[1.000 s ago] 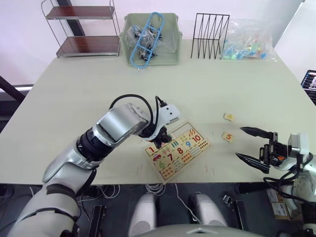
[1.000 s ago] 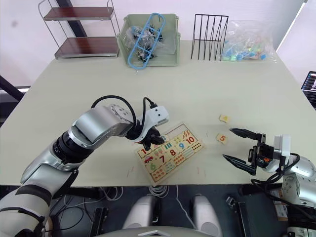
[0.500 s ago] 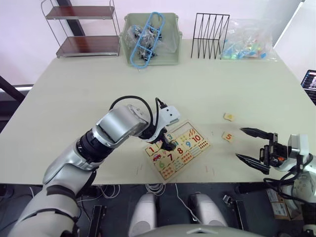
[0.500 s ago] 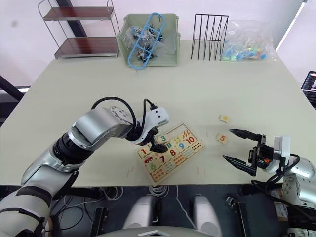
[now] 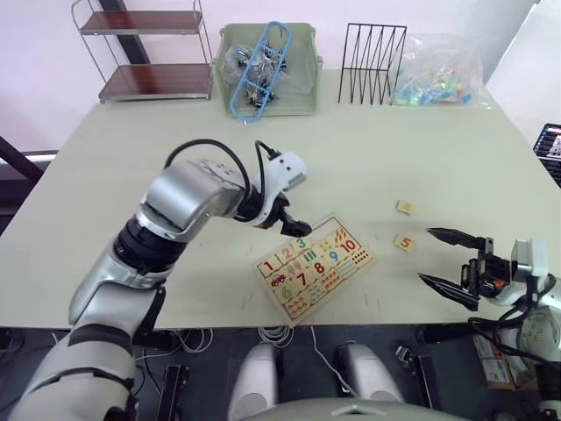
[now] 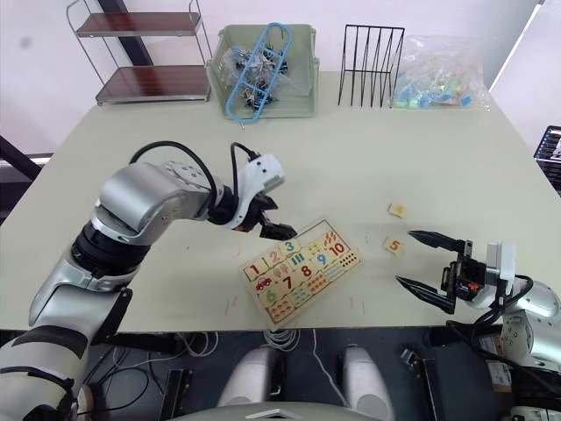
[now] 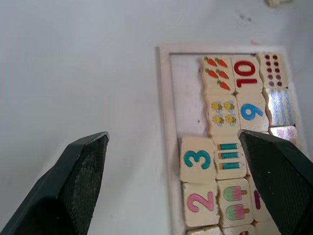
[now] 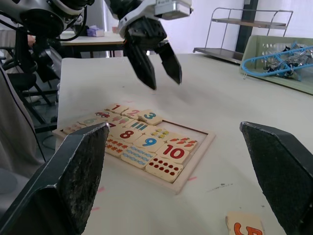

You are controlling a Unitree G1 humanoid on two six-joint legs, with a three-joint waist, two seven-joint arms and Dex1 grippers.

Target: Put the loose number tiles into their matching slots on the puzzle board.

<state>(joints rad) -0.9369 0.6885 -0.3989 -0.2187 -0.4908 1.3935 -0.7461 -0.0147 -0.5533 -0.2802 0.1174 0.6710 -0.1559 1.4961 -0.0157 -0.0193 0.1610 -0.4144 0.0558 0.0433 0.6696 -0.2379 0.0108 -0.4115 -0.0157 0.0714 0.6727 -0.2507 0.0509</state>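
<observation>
Left claw [image 5: 285,219] hovered wide open, empty, just above puzzle board [image 5: 316,265]; right claw [image 5: 449,260] open, empty, near 5 tile [image 5: 404,243].

tile beyond the 5 [image 5: 406,207]: digit unreadable | 5 tile [image 8: 245,226]: edge-cropped

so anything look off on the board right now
The 3 tile sits slightly askew but inside the board's rim. Two slots beyond it are bare; the 5 tile lies loose on the table.

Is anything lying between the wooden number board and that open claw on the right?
Yes, in the eye views: the 5 tile lies between the puzzle board and the right gripper.
</observation>
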